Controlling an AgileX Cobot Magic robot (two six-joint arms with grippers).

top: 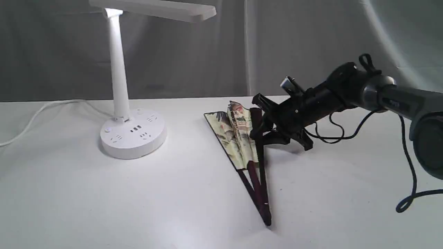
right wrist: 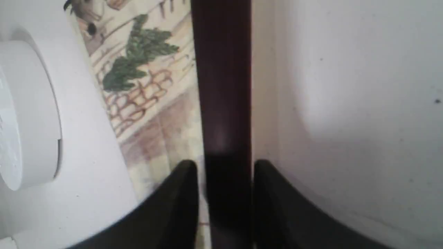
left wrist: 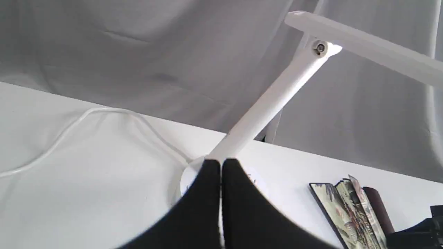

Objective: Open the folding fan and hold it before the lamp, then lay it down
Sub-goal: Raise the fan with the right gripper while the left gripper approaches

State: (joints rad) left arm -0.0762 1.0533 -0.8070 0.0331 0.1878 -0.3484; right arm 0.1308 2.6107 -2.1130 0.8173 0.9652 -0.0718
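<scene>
The folding fan [top: 240, 138] lies on the white table, partly spread, its painted cream leaf showing and its maroon ribs meeting at the pivot near the front. My right gripper [top: 259, 130] is closing on the fan's outer maroon rib [right wrist: 225, 103], with one finger on each side of it. The lamp [top: 119, 79] stands at the left with its bar head lit above, and its stem [left wrist: 266, 103] shows in the left wrist view. My left gripper [left wrist: 220, 166] is shut with nothing in it, well away from the fan [left wrist: 349, 207]; it does not show in the exterior view.
The lamp's white cord [top: 38, 114] runs off to the left along the table's back. A grey cloth backdrop [top: 311, 45] hangs behind the table. A black cable [top: 408, 166] droops from the right arm.
</scene>
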